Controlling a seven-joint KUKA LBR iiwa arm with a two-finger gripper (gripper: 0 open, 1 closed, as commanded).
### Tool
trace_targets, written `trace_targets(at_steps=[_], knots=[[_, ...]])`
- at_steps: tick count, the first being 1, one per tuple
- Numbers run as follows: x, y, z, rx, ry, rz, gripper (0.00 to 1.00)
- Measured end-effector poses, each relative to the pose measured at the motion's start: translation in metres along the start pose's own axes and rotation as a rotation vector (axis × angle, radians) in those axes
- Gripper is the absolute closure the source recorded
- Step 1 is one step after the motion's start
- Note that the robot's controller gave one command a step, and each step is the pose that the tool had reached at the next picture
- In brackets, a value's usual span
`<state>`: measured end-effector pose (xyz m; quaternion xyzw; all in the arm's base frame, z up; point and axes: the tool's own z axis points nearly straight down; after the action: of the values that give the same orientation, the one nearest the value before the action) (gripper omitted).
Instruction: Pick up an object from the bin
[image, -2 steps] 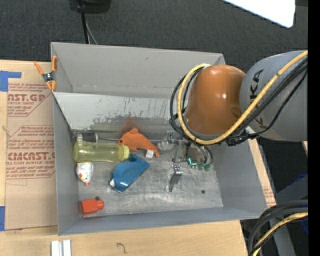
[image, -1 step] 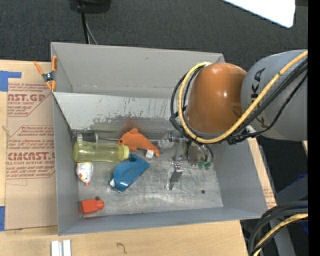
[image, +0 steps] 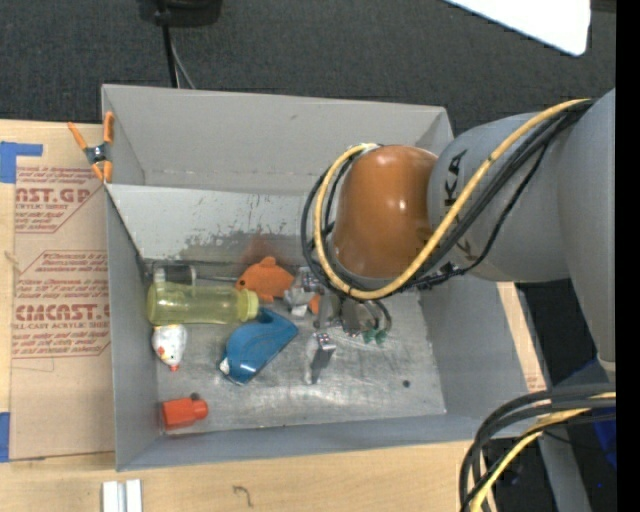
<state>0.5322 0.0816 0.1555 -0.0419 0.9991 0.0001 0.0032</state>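
My gripper (image: 319, 362) hangs below the arm's orange dome, low over the bin floor near the middle. Just left of it lies a blue rounded plastic thing (image: 256, 346), its right end close to the gripper; whether they touch I cannot tell. An orange fish-shaped toy (image: 266, 276) lies behind the blue thing, near the back wall. A small grey and red piece (image: 302, 291) sits at the dome's left edge. Nothing shows held in the gripper.
A yellow-green clear bottle (image: 199, 303) lies along the left side. A white and red toy chicken (image: 169, 345) sits below it, and an orange-red block (image: 183, 411) in the front left corner. A small green bit (image: 376, 338) is part of the gripper.
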Motion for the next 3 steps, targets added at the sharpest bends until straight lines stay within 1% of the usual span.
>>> trace_targets(at_steps=[1,2,3], knots=[[-0.02,0.039,0.018,-0.002,0.006,-0.293,0.0],[-0.021,0.041,0.007,-0.003,0.005,-0.264,0.0],[-0.016,0.037,0.054,-0.002,0.002,-0.437,0.0]])
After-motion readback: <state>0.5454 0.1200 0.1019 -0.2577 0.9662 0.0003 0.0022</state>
